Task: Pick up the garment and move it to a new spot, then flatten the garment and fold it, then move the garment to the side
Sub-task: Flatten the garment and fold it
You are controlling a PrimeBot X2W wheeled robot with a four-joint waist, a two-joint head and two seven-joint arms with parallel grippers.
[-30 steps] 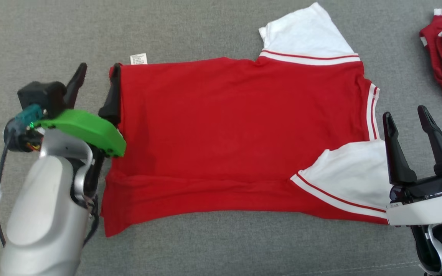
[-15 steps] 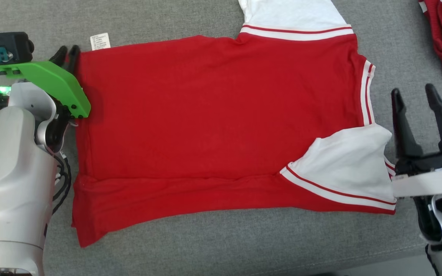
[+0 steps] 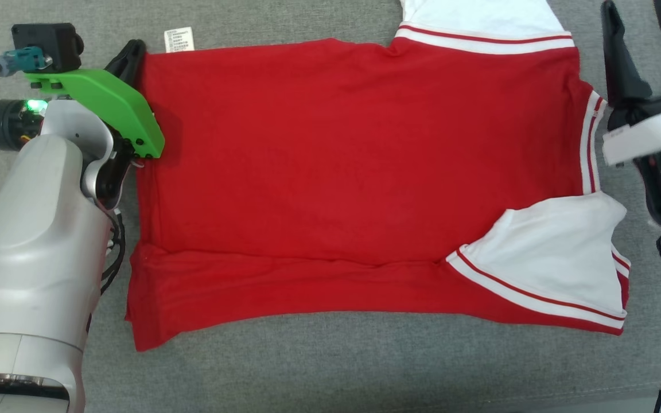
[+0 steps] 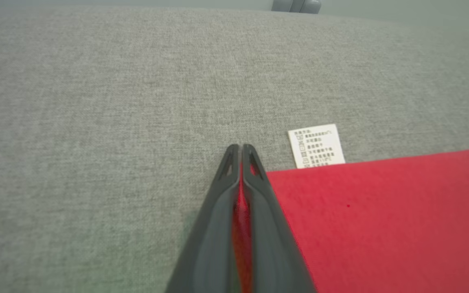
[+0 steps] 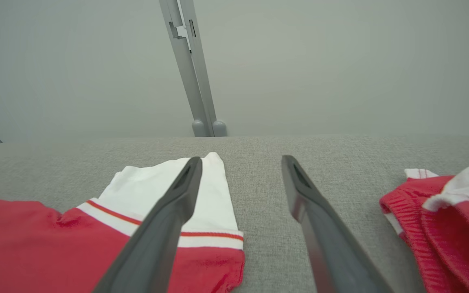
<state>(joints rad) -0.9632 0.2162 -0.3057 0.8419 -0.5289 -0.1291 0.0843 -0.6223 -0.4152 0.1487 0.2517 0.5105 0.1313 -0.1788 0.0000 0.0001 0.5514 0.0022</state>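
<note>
T-shirt [image 3: 353,160], red with white sleeves, lies spread flat across the grey fabric surface [image 3: 330,367], hem to the left and neckline to the right, with its near edge folded over in a strip. At the far left corner the left jaws are clamped together on the hem, red cloth pinched between them, just beside the white care label [image 4: 316,146]. The right jaws stand apart above the shirt's far right end, near the far sleeve [image 5: 145,185]. Another red garment [image 5: 442,219] lies further right.
</note>
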